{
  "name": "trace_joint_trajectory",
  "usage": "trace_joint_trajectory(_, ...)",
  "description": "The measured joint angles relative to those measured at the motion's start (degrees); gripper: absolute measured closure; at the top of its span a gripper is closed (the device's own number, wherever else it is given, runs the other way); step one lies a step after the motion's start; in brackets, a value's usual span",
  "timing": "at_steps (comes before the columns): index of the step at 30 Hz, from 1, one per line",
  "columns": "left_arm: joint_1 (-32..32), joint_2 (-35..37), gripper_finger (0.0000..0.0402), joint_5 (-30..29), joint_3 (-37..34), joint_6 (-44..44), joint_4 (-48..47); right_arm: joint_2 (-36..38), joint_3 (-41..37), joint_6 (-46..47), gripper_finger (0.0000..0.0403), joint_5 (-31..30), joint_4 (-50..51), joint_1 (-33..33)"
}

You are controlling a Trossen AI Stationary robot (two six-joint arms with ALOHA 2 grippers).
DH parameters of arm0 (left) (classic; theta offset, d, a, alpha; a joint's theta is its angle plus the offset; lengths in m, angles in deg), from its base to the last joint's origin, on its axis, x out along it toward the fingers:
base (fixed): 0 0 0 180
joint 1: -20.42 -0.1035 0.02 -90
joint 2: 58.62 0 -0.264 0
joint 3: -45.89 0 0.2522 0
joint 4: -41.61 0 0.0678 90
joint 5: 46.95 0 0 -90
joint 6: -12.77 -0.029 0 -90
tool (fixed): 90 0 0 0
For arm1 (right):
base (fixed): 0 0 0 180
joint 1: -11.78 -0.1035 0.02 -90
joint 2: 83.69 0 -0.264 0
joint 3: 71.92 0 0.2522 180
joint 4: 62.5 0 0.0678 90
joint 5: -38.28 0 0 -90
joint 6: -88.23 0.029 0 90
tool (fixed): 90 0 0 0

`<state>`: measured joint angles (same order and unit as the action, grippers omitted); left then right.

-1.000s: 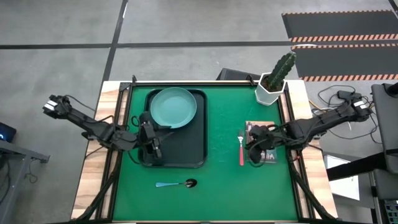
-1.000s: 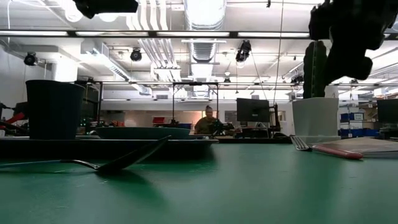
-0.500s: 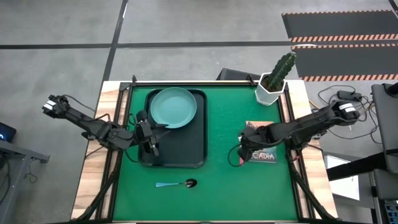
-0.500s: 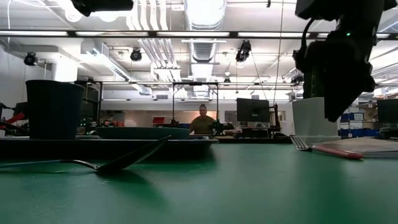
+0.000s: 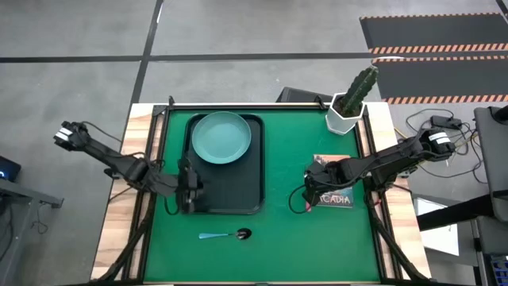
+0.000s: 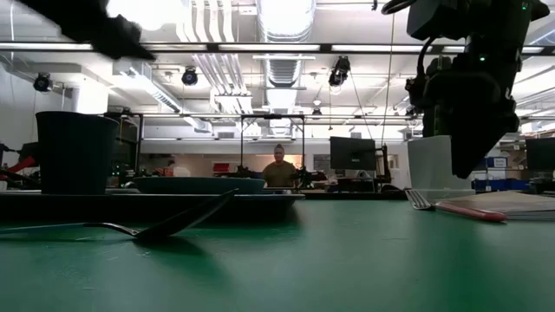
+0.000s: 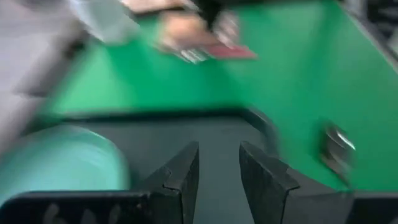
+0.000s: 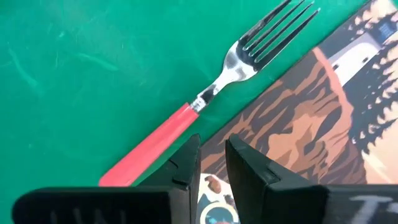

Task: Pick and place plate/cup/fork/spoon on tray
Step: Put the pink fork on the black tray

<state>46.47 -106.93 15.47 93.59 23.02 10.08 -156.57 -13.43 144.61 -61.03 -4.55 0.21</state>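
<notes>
The tray (image 5: 238,195) lies left of centre in the high view, with the teal plate (image 5: 221,137) filling its upper end. The cup (image 6: 75,152) shows only in the low view, at the far left, standing up above the tray's rim; from above the left arm covers it. The left gripper (image 5: 189,193) sits at the tray's lower left corner; in its wrist view the two fingers (image 7: 181,175) stand a narrow gap apart over the bare tray floor, holding nothing.

The fork (image 8: 205,99) lies on the green mat (image 5: 286,238) just beside a printed card (image 5: 337,191) at centre right. The right gripper (image 5: 308,193) hangs directly above the fork and hides it in the high view. Its wrist view shows the fingers (image 8: 184,165) parted narrowly over the seam between the red handle and the card, with nothing between them.

The spoon (image 5: 226,235) lies alone at lower centre, below the tray. A cactus in a white pot (image 5: 346,114) stands at the mat's upper right corner, clear of both arms.

Counted: one tray, one plate, one cup, one fork, one spoon, one card, one potted cactus. In the low view a person (image 6: 279,170) stands far back in the room.
</notes>
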Motion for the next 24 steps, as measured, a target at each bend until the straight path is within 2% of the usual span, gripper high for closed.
trace_joint_trajectory(2,0.03,0.54,0.0306,1.64,-2.76,2.72,0.94,0.0,0.0,-0.18,0.034,-0.39,0.04,0.0)
trace_joint_trajectory(7,-0.05,3.43,0.0306,-3.01,-7.41,6.05,3.47,0.04,0.0,-0.44,0.034,-0.8,0.0,0.0)
trace_joint_trajectory(18,-0.09,12.6,0.0306,-8.72,-10.95,5.48,4.69,0.07,0.0,-0.63,0.0339,-0.81,-0.1,0.0)
trace_joint_trajectory(24,-0.09,14.85,0.0306,-10.43,-11.05,5.32,4.76,0.06,-0.02,-0.63,0.0339,-0.82,-0.11,0.0)
